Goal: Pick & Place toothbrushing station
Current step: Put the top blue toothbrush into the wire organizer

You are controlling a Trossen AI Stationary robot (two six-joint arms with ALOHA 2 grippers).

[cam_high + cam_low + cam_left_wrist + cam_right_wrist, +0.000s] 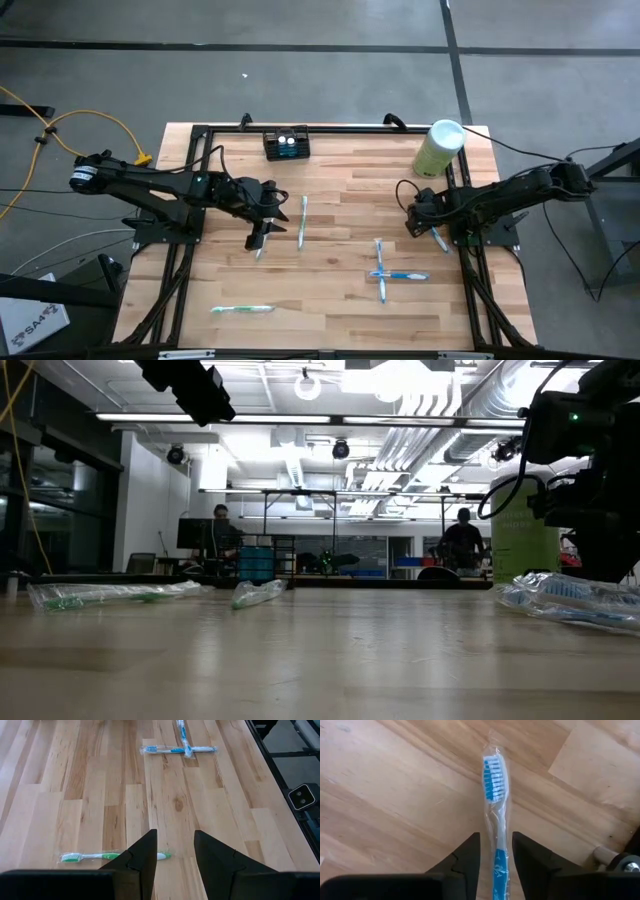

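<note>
While the left arm waits over the left half of the wooden desk [340, 290], the right gripper [495, 857] is down near the desk's right edge, at about three o'clock from the centre in the high view. Its two dark fingers [465, 855] straddle the handle of a wrapped blue toothbrush [495, 785]; the handle sits between them, its white-and-blue bristle head pointing away past the tips. The fingers are still partly open around the handle, and do not press it.

The left gripper [172, 855] hangs above the desk at about nine o'clock, with its fingers [142, 860] parted and nothing between them. Ahead of it a green toothbrush [100, 856] in clear wrap lies flat, partly hidden by one finger.

The toothbrushing station [286, 144], a small black slotted holder, stands at the far edge of the desk at about twelve o'clock, well apart from both grippers. A pale green cylinder with a white lid [438, 148] stands at about two o'clock, near the far right corner.

Two more wrapped blue toothbrushes [385, 272] lie crossed at about five o'clock, and another wrapped toothbrush [302, 220] lies just right of the left gripper.
</note>
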